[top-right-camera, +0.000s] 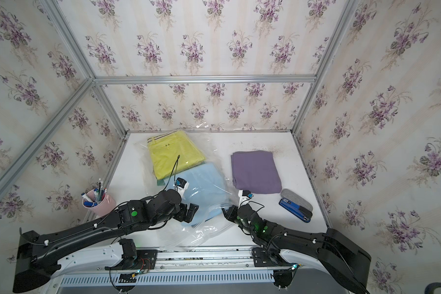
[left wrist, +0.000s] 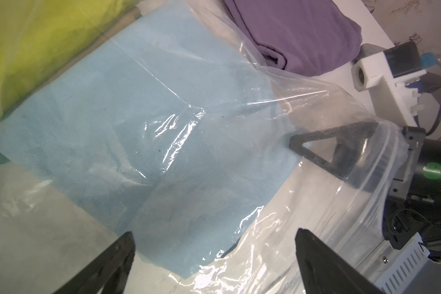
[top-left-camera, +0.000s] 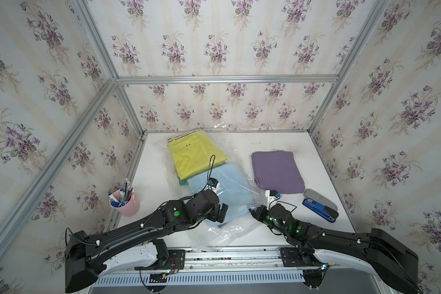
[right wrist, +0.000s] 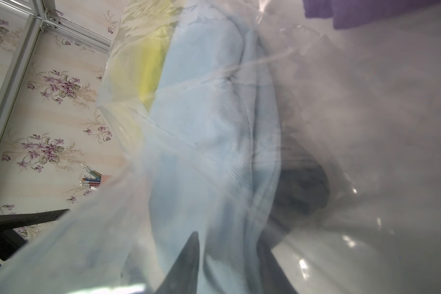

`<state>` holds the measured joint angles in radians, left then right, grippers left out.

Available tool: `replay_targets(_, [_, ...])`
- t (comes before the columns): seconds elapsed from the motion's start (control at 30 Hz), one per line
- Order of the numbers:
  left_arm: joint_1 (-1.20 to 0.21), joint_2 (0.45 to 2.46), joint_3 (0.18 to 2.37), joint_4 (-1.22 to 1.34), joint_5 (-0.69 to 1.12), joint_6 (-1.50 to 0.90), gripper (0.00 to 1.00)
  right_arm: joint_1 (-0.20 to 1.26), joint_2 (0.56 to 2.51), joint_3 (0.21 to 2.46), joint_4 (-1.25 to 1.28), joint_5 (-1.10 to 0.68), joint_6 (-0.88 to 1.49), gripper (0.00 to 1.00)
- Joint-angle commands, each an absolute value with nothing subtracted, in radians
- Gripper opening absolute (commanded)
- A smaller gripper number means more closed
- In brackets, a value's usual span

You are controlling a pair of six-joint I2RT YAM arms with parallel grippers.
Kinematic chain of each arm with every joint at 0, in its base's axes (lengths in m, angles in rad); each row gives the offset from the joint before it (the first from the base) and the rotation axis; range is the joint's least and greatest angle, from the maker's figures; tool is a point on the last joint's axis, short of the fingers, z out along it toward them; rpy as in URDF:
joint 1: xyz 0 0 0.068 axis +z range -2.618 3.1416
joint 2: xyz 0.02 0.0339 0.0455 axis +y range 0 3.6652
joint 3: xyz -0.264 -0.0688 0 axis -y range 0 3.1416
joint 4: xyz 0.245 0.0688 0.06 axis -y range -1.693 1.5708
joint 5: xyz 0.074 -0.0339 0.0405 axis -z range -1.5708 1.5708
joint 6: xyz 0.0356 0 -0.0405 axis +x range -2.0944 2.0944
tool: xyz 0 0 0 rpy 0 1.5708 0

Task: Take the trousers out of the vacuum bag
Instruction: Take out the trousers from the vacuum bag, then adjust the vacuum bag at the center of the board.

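The yellow-green trousers are marked by a waistband striped dark and pale, and a sliver of teal cloth is seen at their near edge. The light blue trousers are veiled by the clear, glinting bag. The purple trousers are set off by the white surface. A pink cup, a blue-and-black stapler and a grey case are seen. The walls are papered with purple flowers on pale stripes.

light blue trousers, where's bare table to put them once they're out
Bare table behind the purple trousers, and a strip between the pink cup and the vacuum bag. Crowded near the stapler.
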<state>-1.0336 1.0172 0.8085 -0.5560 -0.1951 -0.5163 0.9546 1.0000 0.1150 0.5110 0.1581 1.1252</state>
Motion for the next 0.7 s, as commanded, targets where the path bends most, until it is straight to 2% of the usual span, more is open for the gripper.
replay_targets(0.0, [-1.034,1.015,0.813,-0.544,-0.206,-0.519,1.0,0.954,1.029,0.147,0.55,0.201,1.103,0.38])
replay_targets(0.17, [-1.034,1.002,0.835,-0.551,-0.204,-0.519,1.0,0.954,1.112,0.169,0.625,0.189,1.098,0.47])
replay_targets(0.3, [-1.025,0.999,0.872,-0.587,-0.24,-0.539,1.0,0.954,1.176,0.207,0.649,0.185,1.083,0.47])
replay_targets(0.4, [-0.966,1.024,0.925,-0.622,-0.215,-0.548,1.0,0.952,1.221,0.238,0.66,0.187,1.065,0.46])
replay_targets(0.67, [-0.708,1.179,1.048,-0.632,-0.091,-0.506,1.0,0.952,1.261,0.291,0.668,0.155,1.01,0.08])
